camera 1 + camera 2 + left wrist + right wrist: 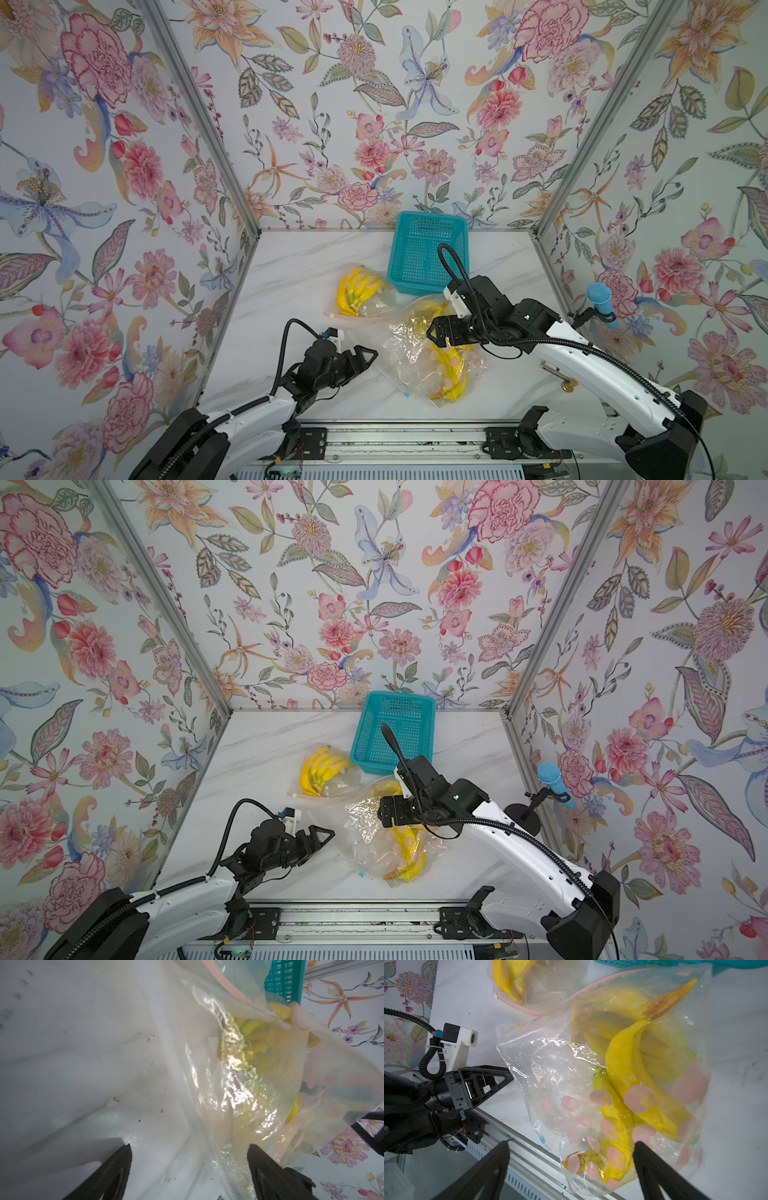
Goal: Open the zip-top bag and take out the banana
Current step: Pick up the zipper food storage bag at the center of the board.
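Near the pink-dotted zip-top bag [571, 1084], left fingers [114, 1174] and right fingers [648, 1167] stand apart.

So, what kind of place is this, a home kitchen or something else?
Probably a robot test booth, not a home: left arm and right arm mounted on a metal rail, flowered panels in aluminium posts, and a blue microphone on a stand.

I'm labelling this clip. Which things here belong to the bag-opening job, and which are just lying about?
Belong to the job: dotted bag, bananas inside it, left end effector, right end effector, both open.

Just lying about: basket, farther banana bag, microphone.
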`<state>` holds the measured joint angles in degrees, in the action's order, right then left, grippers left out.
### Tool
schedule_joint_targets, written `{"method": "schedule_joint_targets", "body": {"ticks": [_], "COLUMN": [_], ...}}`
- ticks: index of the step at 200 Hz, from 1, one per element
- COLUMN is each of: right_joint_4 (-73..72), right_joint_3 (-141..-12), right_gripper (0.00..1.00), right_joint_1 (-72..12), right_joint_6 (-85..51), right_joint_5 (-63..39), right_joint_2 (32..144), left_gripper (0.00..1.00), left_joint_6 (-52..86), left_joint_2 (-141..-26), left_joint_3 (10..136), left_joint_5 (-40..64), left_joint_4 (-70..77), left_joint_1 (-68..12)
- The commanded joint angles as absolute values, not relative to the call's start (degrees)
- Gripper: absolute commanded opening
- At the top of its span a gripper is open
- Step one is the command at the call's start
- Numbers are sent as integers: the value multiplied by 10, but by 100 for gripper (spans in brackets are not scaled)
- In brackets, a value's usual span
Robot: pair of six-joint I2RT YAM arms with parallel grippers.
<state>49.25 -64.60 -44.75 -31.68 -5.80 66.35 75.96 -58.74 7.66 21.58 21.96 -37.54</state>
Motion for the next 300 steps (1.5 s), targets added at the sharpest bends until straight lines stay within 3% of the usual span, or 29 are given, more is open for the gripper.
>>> {"method": "schedule_joint_targets", "body": {"ticks": [1,40,86,102,133,170,203,243,266,300], "right_joint_4": [505,512,516,525,527,512,514,538,607,705], "right_joint_3": [-620,-564,-567,-593,-642,-665,-722,-811,-919,-1051], "right_gripper": [92,85,84,80,75,73,73,75,82,96], "right_joint_1": [-457,-478,-500,-506,-538,-541,-518,-449,-436,-480], "right_joint_6": [-348,-375,-365,-368,-394,-389,-304,-203,-174,-146], "right_joint_5": [-61,-55,-26,-19,34,61,38,-64,-103,-80], "right_joint_2": [621,548,546,571,613,648,672,678,715,766], "left_gripper": [83,76,71,63,31,6,4,3,4,4], "left_joint_6": [780,794,792,802,781,716,692,674,694,713], "left_joint_2": [-590,-560,-589,-595,-580,-603,-620,-659,-674,-710], "left_joint_3": [100,127,132,131,180,283,404,573,640,708], "left_joint_5": [156,109,109,128,151,194,181,161,155,167], "left_joint_4": [233,201,213,225,154,77,-19,-111,-124,-130], "left_joint_1": [-407,-434,-436,-438,-436,-426,-420,-421,-421,-418]}}
